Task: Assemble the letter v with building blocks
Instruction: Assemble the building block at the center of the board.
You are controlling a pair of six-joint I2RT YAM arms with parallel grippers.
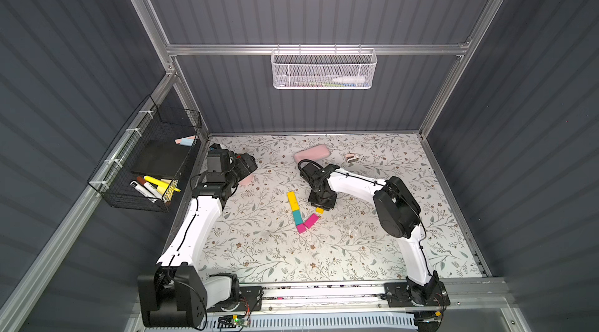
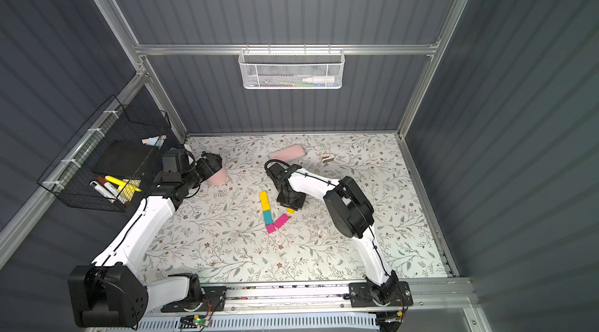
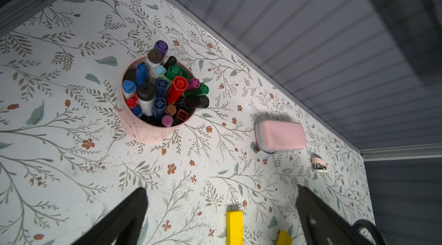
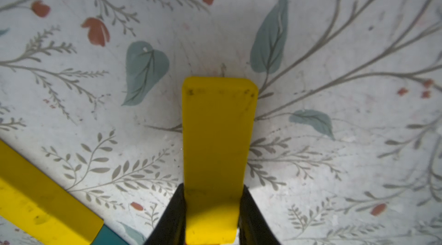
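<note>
**The letter v**, partly assembled from building blocks near the middle of the floral-patterned counter. One stroke is laid: a long flat yellow rectangular block, a teal rectangular block and a short magenta cube-like block run end to end, the last forming the apex. From the apex a longer magenta rectangular block angles away to begin the opposite stroke.

The second long yellow block — the piece that stroke lacks — is clenched by one end in the right hand, just beyond the magenta block's free end. Gripping one end leaves the rest of the block free to be lined up with its neighbour. Whether it touches the counter cannot be told. By judgement, this is the last placement: the block must end up in line with the magenta one without nudging it.

The left hand hangs released and empty, jaws wide, well apart from the letter and near a pink cup of coloured markers — presumably so as not to obstruct the working arm. A pale pink rounded case lies toward the back wall.
</note>
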